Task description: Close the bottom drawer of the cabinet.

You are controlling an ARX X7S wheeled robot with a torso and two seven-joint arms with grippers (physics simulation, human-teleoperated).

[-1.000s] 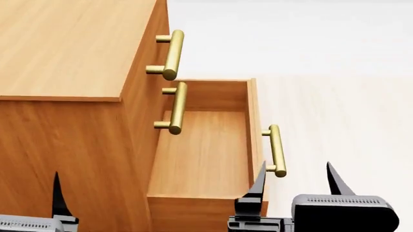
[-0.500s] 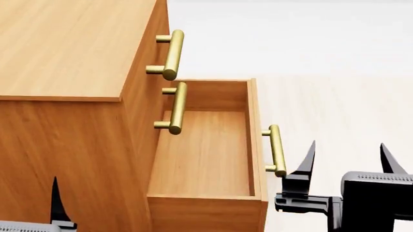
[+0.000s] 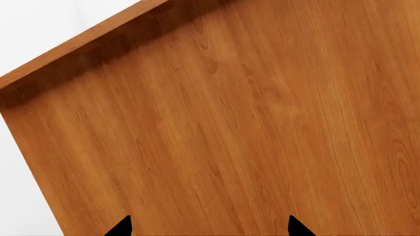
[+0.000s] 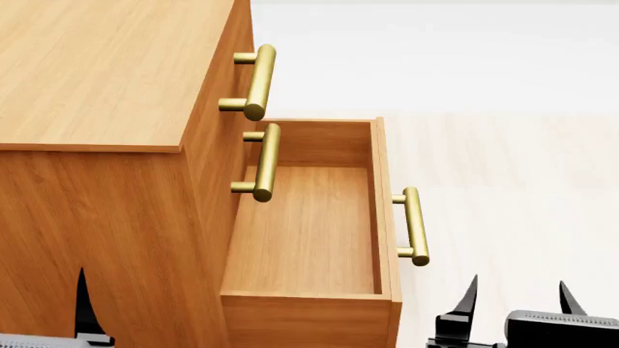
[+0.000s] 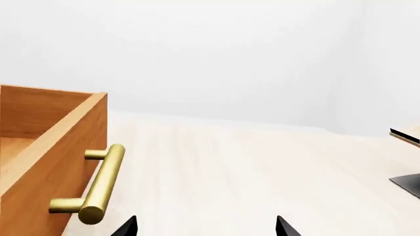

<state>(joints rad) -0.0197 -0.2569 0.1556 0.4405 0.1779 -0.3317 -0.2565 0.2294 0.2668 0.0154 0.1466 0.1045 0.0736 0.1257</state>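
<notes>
The orange-brown cabinet (image 4: 97, 80) fills the left of the head view. Its bottom drawer (image 4: 309, 232) stands pulled far out and is empty inside, with its brass handle (image 4: 414, 226) on the front facing right. My right gripper (image 4: 517, 293) is open low at the right, apart from the drawer front and past the handle's near end. The right wrist view shows the drawer front (image 5: 59, 162) and handle (image 5: 102, 184) beside the open right gripper (image 5: 206, 226). My left gripper (image 3: 208, 227) is open, facing the cabinet's side panel (image 3: 229, 128).
The two upper drawers' brass handles (image 4: 259, 81) (image 4: 265, 161) overhang the open drawer. Pale floor (image 4: 503, 167) stretches to the right of the cabinet. A pale board on a dark stand (image 5: 408, 181) shows at the edge of the right wrist view.
My right gripper moved from the drawer's near front corner out to the right, then dropped lower in the head view. The drawer and left gripper have not moved.
</notes>
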